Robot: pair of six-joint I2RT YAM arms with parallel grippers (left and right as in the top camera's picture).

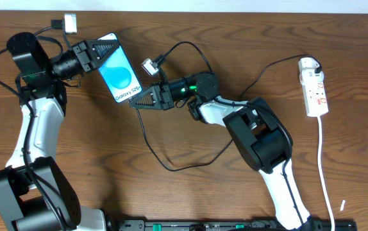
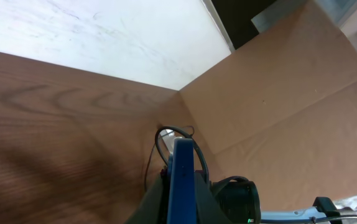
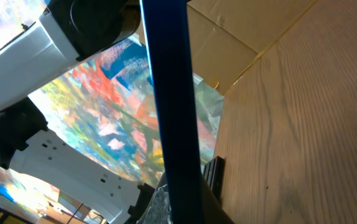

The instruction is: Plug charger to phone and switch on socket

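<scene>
Two grips set — left gripper (image 1: 112, 51) clamps the phone (image 1: 121, 76), right gripper (image 1: 134, 102) pinches the charger (image 1: 147, 138) at the phone's near end; seating unclear — socket (image 1: 315, 90), far right, untouched.

left arm: raised from its base, wrist turned sideways; left gripper (image 1: 106, 56) clamped on the phone (image 1: 122, 72). right arm: elbow bent, forearm stretched across; right gripper (image 1: 134, 102) closed, fingertips together.

Bright, even light on the brown wood-grain table (image 1: 190, 199), shadows soft; the blue-edged phone (image 3: 169, 112) is blurred close up.
</scene>
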